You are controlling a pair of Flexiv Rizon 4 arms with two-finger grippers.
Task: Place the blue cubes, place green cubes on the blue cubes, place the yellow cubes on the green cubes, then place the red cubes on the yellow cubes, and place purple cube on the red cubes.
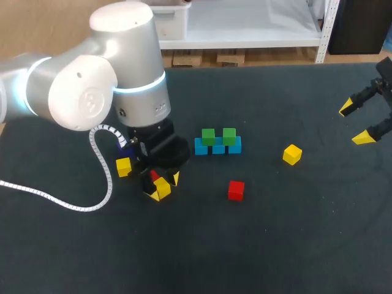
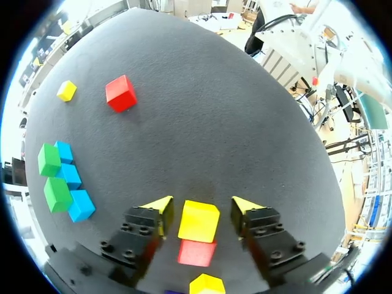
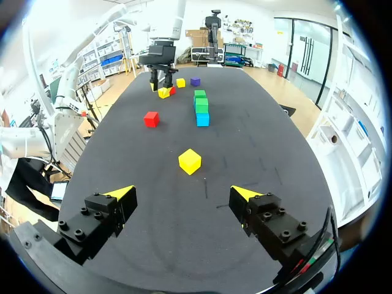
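Note:
Three blue cubes (image 1: 218, 147) lie in a row mid-table, with two green cubes (image 1: 208, 136) on top of them. My left gripper (image 1: 163, 185) stands low over the table to their left. A yellow cube (image 2: 198, 220) sits between its fingers, and a thin gap shows on each side. Behind that cube, under the gripper, lies a red cube (image 2: 196, 252), then another yellow cube (image 2: 206, 285). A second red cube (image 1: 236, 190) and a third yellow cube (image 1: 292, 154) lie loose. The purple cube (image 3: 195, 81) is beyond the left arm. My right gripper (image 1: 355, 124) hangs open and empty at the far right.
The left arm's big grey body (image 1: 116, 79) covers the table's left rear part, and its white cable (image 1: 73, 202) trails over the mat. The loose yellow cube (image 3: 190, 161) lies ahead of the right gripper.

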